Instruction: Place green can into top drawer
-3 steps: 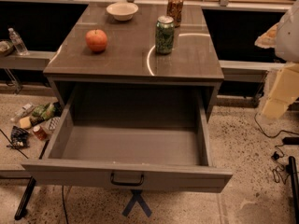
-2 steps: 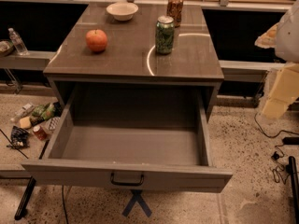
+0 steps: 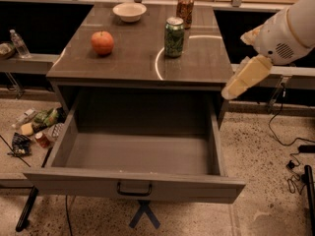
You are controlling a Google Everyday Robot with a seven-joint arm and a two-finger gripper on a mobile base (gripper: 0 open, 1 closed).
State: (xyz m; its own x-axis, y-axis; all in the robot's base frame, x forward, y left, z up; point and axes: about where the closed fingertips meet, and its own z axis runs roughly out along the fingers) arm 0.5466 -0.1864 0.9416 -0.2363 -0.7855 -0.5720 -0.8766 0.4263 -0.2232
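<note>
The green can (image 3: 174, 37) stands upright on the grey table top (image 3: 128, 63), right of centre, with its silver top showing. The top drawer (image 3: 133, 183) is pulled wide open below the table edge. Its dark handle (image 3: 134, 189) is at the front centre and nothing lies on its floor. My gripper (image 3: 243, 80) hangs at the table's right edge, to the right of and nearer than the can, above the drawer's right rear corner. It holds nothing and does not touch the can.
A red apple (image 3: 102, 43) and a white bowl (image 3: 129, 11) sit on the left and back of the table. A brown-orange can (image 3: 185, 11) stands behind the green can. Litter (image 3: 34, 129) lies on the floor to the left and cables (image 3: 290, 146) to the right.
My arm and gripper have moved left from the right side, up to the table's right edge. The can, apple, bowl and drawer have not moved.
</note>
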